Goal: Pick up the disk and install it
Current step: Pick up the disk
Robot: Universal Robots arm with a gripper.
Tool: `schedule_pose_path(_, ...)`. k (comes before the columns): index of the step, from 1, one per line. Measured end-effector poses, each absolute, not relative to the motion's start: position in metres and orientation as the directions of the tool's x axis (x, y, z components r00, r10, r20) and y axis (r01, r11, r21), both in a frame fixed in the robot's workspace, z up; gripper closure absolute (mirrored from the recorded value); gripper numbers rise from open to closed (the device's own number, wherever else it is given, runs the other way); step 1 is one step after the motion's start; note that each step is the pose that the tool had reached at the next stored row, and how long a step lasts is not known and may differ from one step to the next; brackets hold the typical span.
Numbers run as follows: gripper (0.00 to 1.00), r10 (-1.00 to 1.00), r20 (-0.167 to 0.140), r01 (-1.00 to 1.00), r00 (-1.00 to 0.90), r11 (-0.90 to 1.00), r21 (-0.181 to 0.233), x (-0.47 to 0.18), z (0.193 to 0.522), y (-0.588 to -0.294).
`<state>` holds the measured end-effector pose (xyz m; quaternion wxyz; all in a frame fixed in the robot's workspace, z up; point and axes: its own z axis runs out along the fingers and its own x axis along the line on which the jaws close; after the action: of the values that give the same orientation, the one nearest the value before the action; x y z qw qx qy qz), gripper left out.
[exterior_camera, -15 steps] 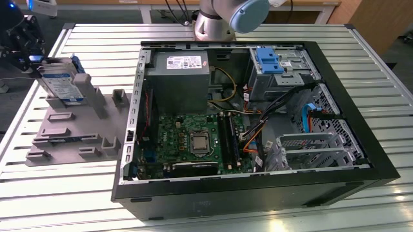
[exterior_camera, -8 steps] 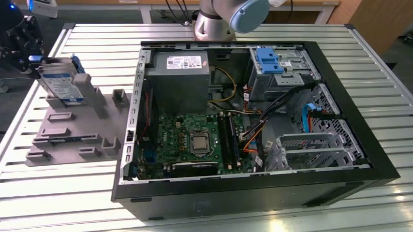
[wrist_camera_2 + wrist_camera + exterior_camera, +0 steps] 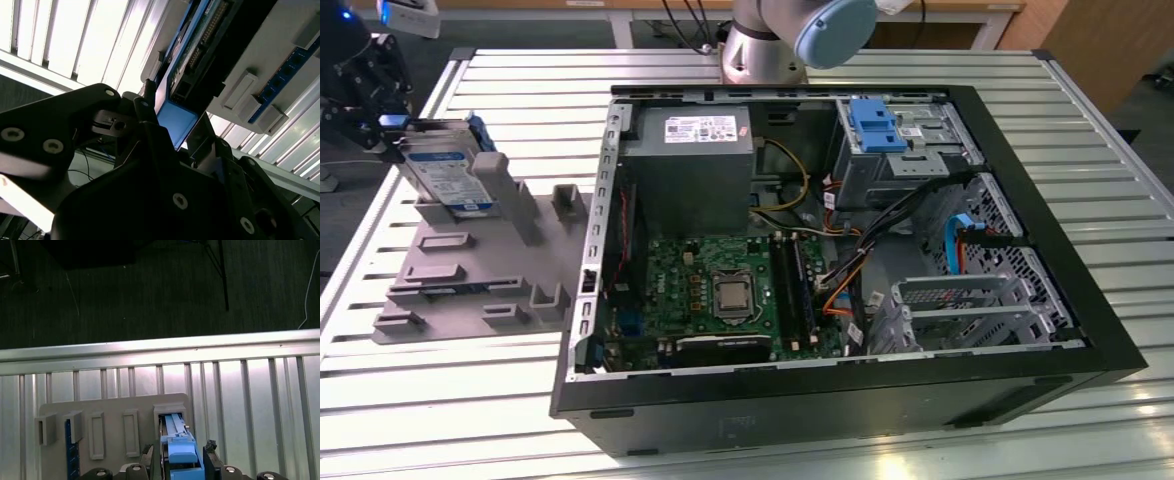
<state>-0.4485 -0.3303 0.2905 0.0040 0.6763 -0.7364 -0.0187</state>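
Closest of all is the gripper point(image 3: 179, 462), dark and big in both wrist views. It sits right at the blue end of the disk point(image 3: 172, 426). I cannot tell if it is squeezing the disk or just resting around it.

The disk stands on its edge in a slot of the grey holder point(image 3: 467, 270), at the exterior view's left. It stands up like this so that its top end pokes out. That gives the gripper something to reach from above. The disk is not lifted out yet.

Just beside the holder lies the big black case point(image 3: 854, 400), on its side with the open part facing up. That way the inside can be reached from the top. Both rest on the table point(image 3: 1094, 150), which has long silver slats.
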Motion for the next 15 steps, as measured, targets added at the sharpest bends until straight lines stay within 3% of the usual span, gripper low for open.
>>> schedule_pose_path(7, 0.49, -0.996, -0.019, -0.996, -0.085, 0.085, 0.033, -0.4482, 0.2896, -0.3303)
schedule_pose_path(8, 0.58, -0.996, -0.019, -0.996, -0.085, 0.084, 0.033, -0.4482, 0.2892, -0.3303)
schedule_pose_path(11, 0.63, -0.996, -0.019, -0.996, -0.085, 0.084, 0.033, -0.4482, 0.2891, -0.3303)
schedule_pose_path(15, 0.63, -0.996, -0.019, -0.996, -0.085, 0.084, 0.033, -0.4482, 0.2889, -0.3303)
